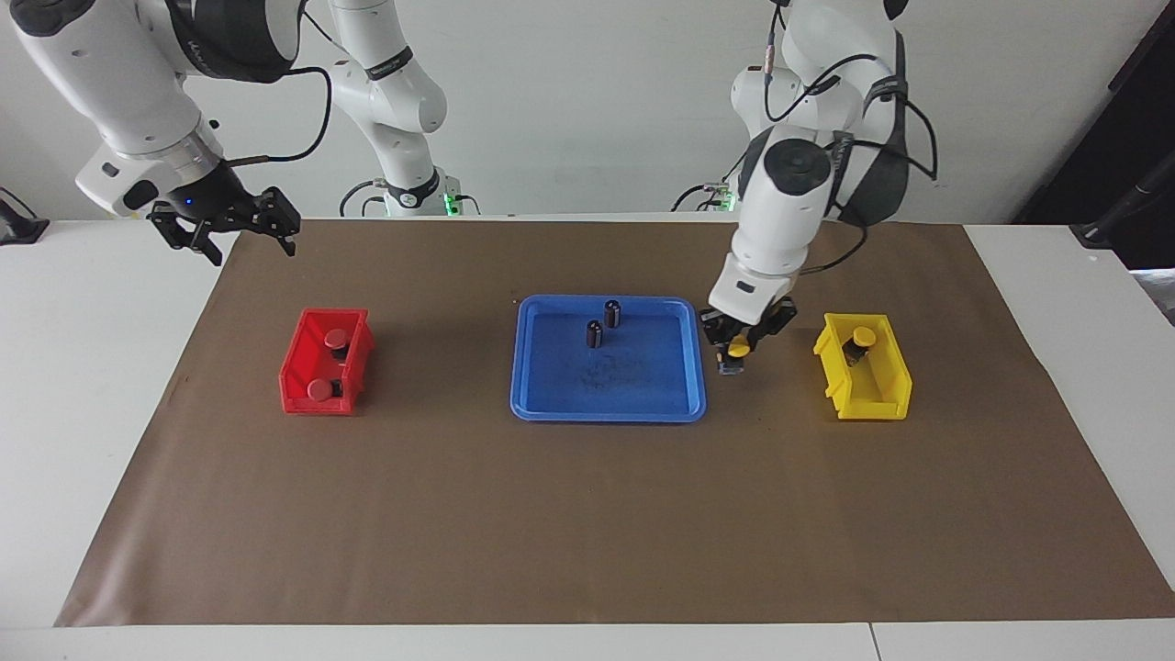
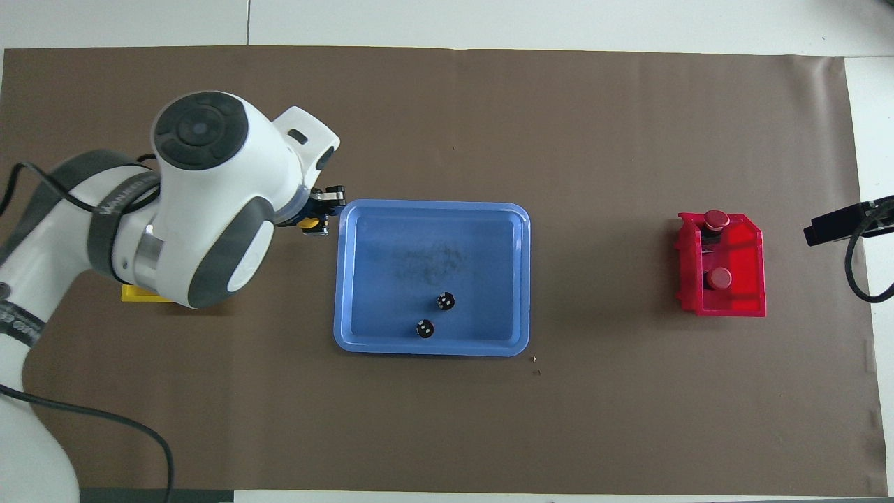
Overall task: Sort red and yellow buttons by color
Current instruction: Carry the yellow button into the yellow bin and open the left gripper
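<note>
left pincer point(image 1: 737, 350) pinching yellow button point(image 1: 736, 352) by its cap, airborne over brown mat between blue tray point(image 1: 551, 404) and yellow bin point(image 1: 877, 404), bin at its 3 o'clock in facing view: transfer grip | other yellow button point(image 1: 860, 339) in yellow bin | red buttons point(image 1: 319, 389) both in red bin point(image 1: 298, 363) | right pincer point(image 1: 225, 229) spread, empty, parked over worktop edge, waiting | overhead: left arm hides most of yellow bin.

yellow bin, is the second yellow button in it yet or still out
Out. The left gripper holds that yellow button above the mat between the blue tray and the yellow bin.
</note>
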Available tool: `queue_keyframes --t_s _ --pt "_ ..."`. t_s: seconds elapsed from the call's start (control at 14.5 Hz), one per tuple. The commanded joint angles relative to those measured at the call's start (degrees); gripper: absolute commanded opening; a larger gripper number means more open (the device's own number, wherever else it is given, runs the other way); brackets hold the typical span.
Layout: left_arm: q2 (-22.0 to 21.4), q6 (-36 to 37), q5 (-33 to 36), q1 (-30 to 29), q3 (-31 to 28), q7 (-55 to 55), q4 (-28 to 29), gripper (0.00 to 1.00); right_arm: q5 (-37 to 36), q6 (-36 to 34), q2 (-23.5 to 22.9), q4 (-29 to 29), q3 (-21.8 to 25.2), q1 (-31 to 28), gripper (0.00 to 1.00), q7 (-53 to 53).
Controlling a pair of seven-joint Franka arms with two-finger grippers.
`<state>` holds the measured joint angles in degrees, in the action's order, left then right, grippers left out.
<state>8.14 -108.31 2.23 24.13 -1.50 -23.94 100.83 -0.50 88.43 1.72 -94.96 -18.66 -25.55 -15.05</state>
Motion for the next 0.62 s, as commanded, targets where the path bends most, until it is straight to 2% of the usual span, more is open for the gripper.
queue_keyframes --t_s 0.0,0.28,0.34,0.55 --pt "-4.2 3.4 0.9 -7.2 0.4 11.6 1.6 0.01 -1.5 -0.5 -0.9 1.1 3.3 0.8 1.0 0.8" --pt "-5.2 2.7 0.9 -16.2 0.4 22.6 3.8 0.01 -1.3 -0.9 -0.1 1.1 15.1 13.7 1.0 1.2" --pt "-5.7 1.0 0.9 -18.2 0.4 25.0 5.2 0.01 -1.3 -1.1 0.0 1.1 18.8 16.8 1.0 3.2" --pt "-6.4 -7.5 0.9 -21.0 0.4 27.6 11.4 0.01 -1.3 -3.0 0.3 1.0 23.8 22.7 1.0 4.9"
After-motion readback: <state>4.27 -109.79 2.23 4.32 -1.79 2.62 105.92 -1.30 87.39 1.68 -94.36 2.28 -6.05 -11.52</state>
